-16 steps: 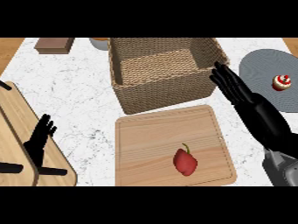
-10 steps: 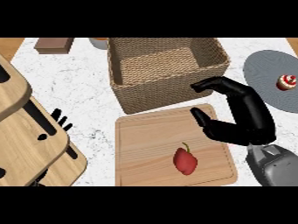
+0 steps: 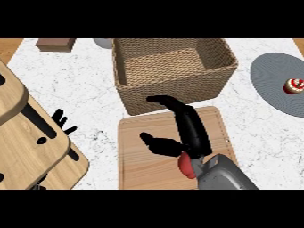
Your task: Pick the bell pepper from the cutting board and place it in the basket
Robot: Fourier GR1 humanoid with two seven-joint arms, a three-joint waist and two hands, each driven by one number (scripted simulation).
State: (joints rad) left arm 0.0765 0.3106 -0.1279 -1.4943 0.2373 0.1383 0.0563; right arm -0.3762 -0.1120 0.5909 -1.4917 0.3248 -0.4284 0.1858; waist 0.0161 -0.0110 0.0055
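Bell pepper: the red bell pepper (image 3: 187, 165) lies at the near right of the cutting board (image 3: 141, 171), partly hidden under my hand and wrist; a good part of its red body shows.
Right robot hand: my right robot hand (image 3: 188, 130) hangs over the board just beyond the pepper, fingers stretched toward the basket, thumb out to the left. It is open and grips nothing. I judge it is placed there to come down on the pepper.
Left robot hand: only the fingertips of my left robot hand (image 3: 63, 122) show, at the edge of a wooden panel (image 3: 22, 147) at the left; I cannot tell its state.
Basket: the wicker basket (image 3: 174, 87) stands just beyond the board, its near wall to be cleared on the way in.
Farther right: a grey plate (image 3: 273, 84) with a small cupcake (image 3: 293, 86) lies on the table (image 3: 88, 84), clear of the path.
Far edge: a brown block (image 3: 55, 44) lies at the far left.
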